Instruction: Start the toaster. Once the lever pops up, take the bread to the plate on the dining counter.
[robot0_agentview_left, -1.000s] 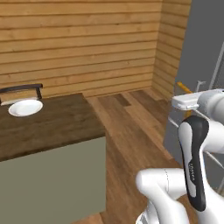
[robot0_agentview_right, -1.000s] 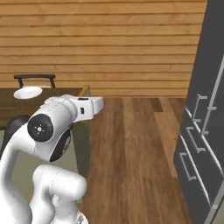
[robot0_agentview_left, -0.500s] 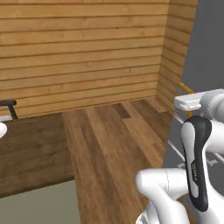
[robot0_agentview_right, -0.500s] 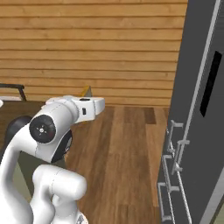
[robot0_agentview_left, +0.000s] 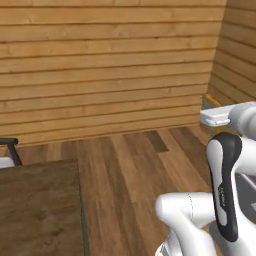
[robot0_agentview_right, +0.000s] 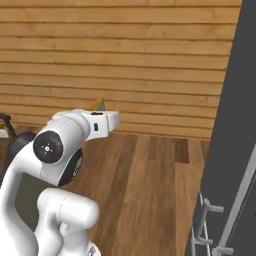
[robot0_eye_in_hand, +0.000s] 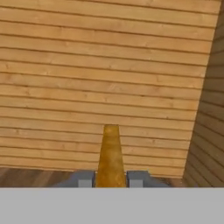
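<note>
My gripper (robot0_eye_in_hand: 111, 179) is shut on the bread (robot0_eye_in_hand: 110, 155), a golden-tan slice that stands edge-on between the two fingertips (robot0_eye_in_hand: 86, 179) and points at the plank wall. The slice's tip also pokes up above my hand in the right base view (robot0_agentview_right: 100, 104) and in the left base view (robot0_agentview_left: 212, 100). A corner of the dark brown dining counter (robot0_agentview_left: 35, 210) lies at the lower left. A white sliver of a stool's seat shows at the left edge. The toaster and its lever are out of view.
A light wood plank wall (robot0_agentview_left: 110, 65) runs across the back, with wooden floor (robot0_agentview_left: 135, 170) in front of it. A dark stool back (robot0_agentview_left: 11, 149) stands by the counter. A tall dark grey cabinet front with metal handles (robot0_agentview_right: 235, 150) rises on the right.
The whole picture has drawn nearer as the base drives forward: the counter has slid to the lower left, the plate has left the view and the grey cabinet has grown. The bread stays gripped.
</note>
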